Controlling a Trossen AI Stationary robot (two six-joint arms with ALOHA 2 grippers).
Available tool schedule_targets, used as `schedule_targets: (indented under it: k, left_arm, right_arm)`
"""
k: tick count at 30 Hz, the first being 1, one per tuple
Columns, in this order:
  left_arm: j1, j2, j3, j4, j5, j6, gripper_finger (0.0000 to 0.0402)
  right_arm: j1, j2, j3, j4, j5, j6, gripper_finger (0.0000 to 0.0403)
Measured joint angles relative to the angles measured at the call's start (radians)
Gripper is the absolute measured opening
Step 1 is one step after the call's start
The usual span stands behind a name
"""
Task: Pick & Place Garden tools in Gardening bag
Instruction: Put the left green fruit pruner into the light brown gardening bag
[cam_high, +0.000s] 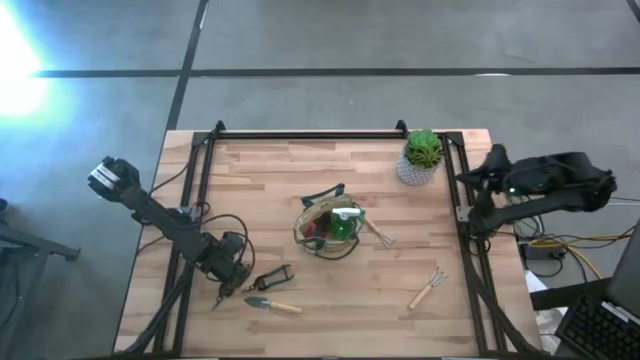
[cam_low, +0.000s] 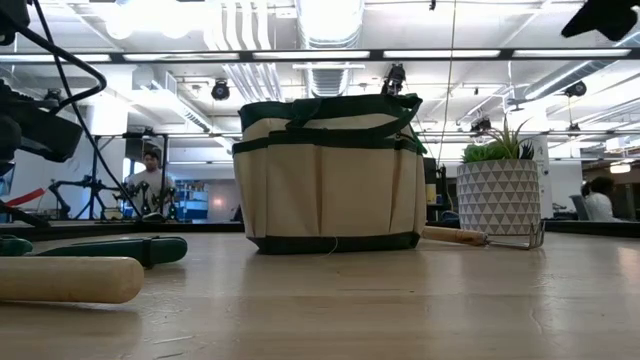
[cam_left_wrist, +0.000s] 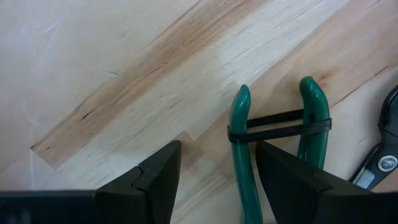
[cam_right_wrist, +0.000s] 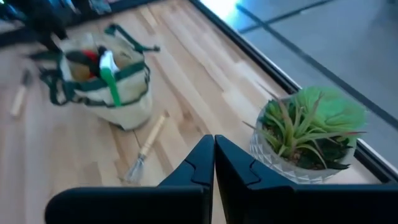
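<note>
A light wooden table (cam_high: 330, 170) of joined planks sits in a black frame (cam_high: 300, 134) on a grey floor (cam_high: 350, 40). Near its far right corner stands a green plant (cam_high: 423, 148) in a white, triangle-patterned pot (cam_low: 498, 198) — upright, spiky leaves spreading over the rim. Beyond the table, cables (cam_high: 565, 245) trail on the floor at the right, and a person (cam_low: 150, 178) stands far back in the room — ceiling lights (cam_low: 330, 15) overhead.

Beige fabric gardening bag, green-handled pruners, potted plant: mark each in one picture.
Beige fabric gardening bag with dark green trim (cam_low: 330, 190): low view, front wall.
Green-handled pruners (cam_left_wrist: 241, 143): left wrist view, one handle.
Green plant in white pot (cam_high: 424, 149): high view, leaves.
</note>
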Motion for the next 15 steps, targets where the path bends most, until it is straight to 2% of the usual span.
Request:
schedule_targets:
  k: [11, 15]
  left_arm:
    - [0.005, 0.0, 0.0, 0.001, 0.001, 0.006, 0.021]
    - [0.006, 0.0, -0.001, -0.002, 0.002, 0.027, 0.0197]
  right_arm:
    - [0.0, -0.205, 0.0, -0.001, -0.002, -0.002, 0.0008]
    - [0.0, -0.259, 0.0, 0.0, -0.004, -0.002, 0.0008]
